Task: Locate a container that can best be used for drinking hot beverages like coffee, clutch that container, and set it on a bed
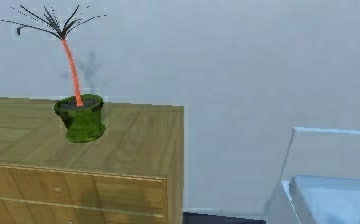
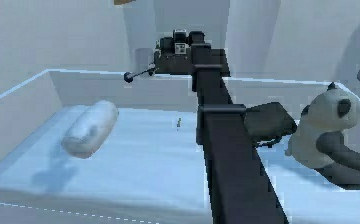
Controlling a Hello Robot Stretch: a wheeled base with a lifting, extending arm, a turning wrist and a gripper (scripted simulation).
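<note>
In the arm side view my arm [image 2: 228, 130], a dark bar, reaches out over a white-framed bed [image 2: 48, 75] with a pale blue mattress. My gripper [image 2: 138, 72] is at the arm's far end, near the bed's far rail and the wall. Its thin fingers [image 2: 130, 76] point toward the view's left. I cannot tell whether it holds anything. A tiny dark speck [image 2: 178, 122] lies on the mattress just left of the arm. No mug shape can be made out.
A white pillow [image 2: 90, 128] lies on the bed's left and a panda plush [image 2: 328, 135] sits at its right, beside a dark object [image 2: 270, 122]. In the forward view, a wooden dresser [image 1: 118, 160] carries a green potted plant [image 1: 81, 118]; the bed's corner [image 1: 328, 175] is at the right.
</note>
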